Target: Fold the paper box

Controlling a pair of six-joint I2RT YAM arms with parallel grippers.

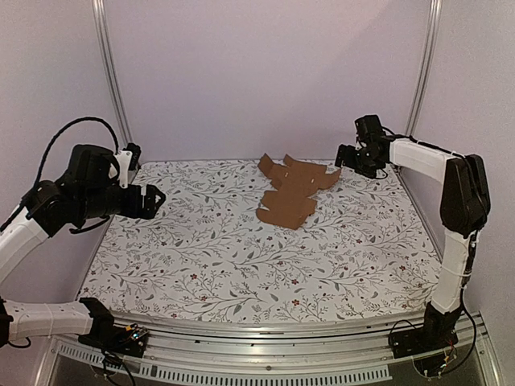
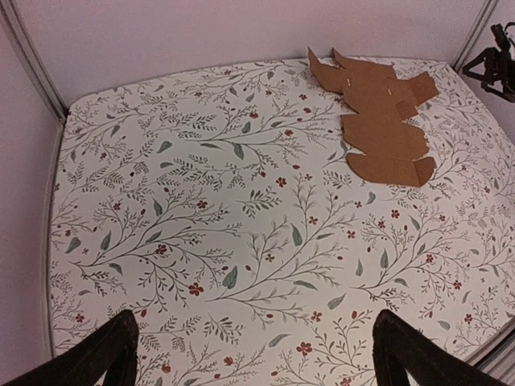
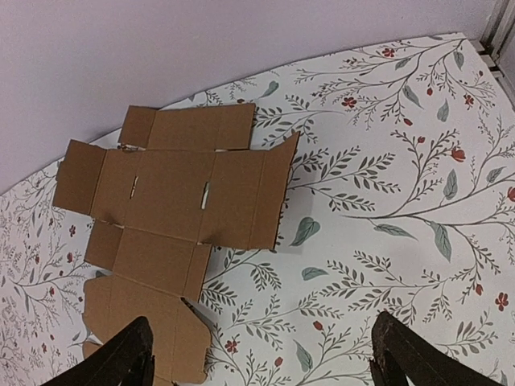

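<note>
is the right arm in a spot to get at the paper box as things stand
Probably yes: the right gripper hovers open close by the flat paper box, with nothing between them.

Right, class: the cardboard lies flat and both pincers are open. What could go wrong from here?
1. The paper box lies flat on the table, so the right pincer may push it rather than lift an edge.
2. The left pincer hangs far off; with nothing pinning the sheet, it could slide toward the back wall.

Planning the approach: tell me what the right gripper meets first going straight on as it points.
Probably an edge flap of the paper box, ahead of the right gripper; depth unclear, possibly the table first.
</note>
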